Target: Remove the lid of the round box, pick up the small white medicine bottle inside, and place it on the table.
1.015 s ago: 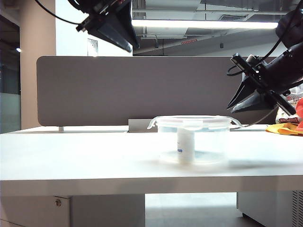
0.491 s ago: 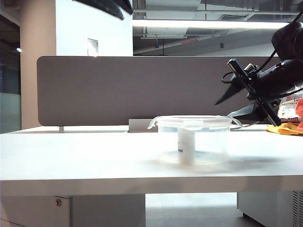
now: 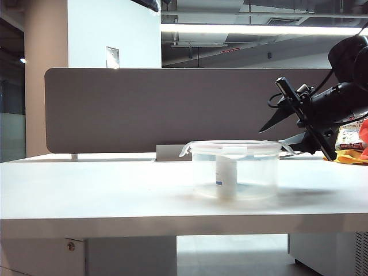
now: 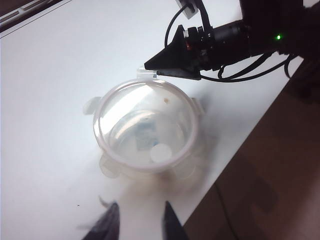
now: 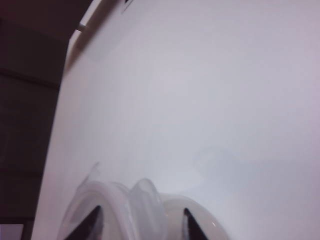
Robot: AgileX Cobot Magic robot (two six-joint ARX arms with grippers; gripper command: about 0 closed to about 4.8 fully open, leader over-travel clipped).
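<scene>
The right gripper [image 3: 282,131] has matte black wedge-shaped fingers tapering to sharp tips, looping black cables and a small green indicator light, while the left gripper [image 4: 139,220] shows two dark, slim, pointed fingertips.

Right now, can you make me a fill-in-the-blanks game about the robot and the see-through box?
1. The small white medicine bottle stands ____ the round box.
2. The lid is still ____ the box.
3. The right gripper has its fingers ____, beside a clip tab.
4. The left gripper hangs ____ the box, holding nothing.

Missing words: inside; on; open; above
</scene>
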